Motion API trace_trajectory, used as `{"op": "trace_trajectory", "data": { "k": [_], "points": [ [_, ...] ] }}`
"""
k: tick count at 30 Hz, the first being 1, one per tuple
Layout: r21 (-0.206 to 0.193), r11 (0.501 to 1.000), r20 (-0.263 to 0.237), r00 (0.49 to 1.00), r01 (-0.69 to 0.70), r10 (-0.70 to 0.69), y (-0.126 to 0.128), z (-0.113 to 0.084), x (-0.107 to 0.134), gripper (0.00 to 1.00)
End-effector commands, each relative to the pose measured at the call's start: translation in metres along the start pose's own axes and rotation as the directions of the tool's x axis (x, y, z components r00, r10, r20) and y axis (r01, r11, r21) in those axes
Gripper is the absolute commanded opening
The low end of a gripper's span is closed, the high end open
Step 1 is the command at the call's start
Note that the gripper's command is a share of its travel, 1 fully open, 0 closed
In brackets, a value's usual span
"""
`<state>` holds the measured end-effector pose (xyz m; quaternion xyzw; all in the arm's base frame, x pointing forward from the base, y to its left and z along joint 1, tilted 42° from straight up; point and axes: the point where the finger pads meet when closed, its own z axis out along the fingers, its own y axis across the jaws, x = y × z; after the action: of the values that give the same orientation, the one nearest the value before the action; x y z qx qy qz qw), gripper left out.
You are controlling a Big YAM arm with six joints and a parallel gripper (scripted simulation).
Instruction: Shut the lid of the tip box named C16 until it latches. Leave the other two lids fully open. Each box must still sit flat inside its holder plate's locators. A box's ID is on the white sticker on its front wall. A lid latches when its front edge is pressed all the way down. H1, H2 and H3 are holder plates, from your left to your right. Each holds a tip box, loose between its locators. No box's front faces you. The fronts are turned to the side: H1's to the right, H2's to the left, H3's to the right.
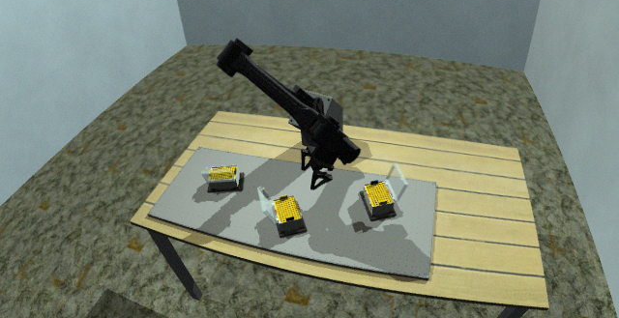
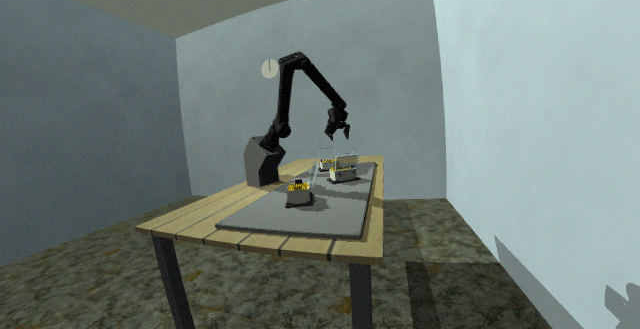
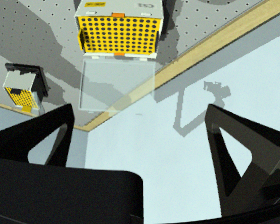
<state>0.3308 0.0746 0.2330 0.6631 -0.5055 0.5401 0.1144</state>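
Three tip boxes with yellow tip racks sit on black holder plates on the grey mat (image 1: 309, 212): one at the left (image 1: 223, 178), one in the middle (image 1: 288, 213), one at the right (image 1: 378, 198). The middle box's clear lid (image 1: 264, 201) and the right box's clear lid (image 1: 399, 179) stand open. The stickers are too small to read. My gripper (image 1: 319, 179) (image 2: 338, 130) is open and empty, raised well above the mat between the middle and right boxes. The wrist view shows one open box (image 3: 118, 32) and a second, smaller one (image 3: 20, 92) beyond my fingers.
The arm's grey base (image 2: 261, 161) stands on the wooden table (image 1: 484, 202) behind the mat. The mat's front edge and the table's edge (image 3: 191, 59) run close to the boxes. A wall (image 2: 525, 119) stands near the table's side.
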Motion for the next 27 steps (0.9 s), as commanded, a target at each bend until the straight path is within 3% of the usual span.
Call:
{"op": "trace_trajectory", "data": {
  "k": [1, 27],
  "points": [
    [0.023, 0.995, 0.006, 0.996, -0.094, 0.094, -0.0195, -0.0146, 0.0124, 1.00],
    [0.019, 0.995, 0.004, 0.995, -0.099, 0.099, -0.0194, -0.0127, 0.0132, 1.00]
  ]
}}
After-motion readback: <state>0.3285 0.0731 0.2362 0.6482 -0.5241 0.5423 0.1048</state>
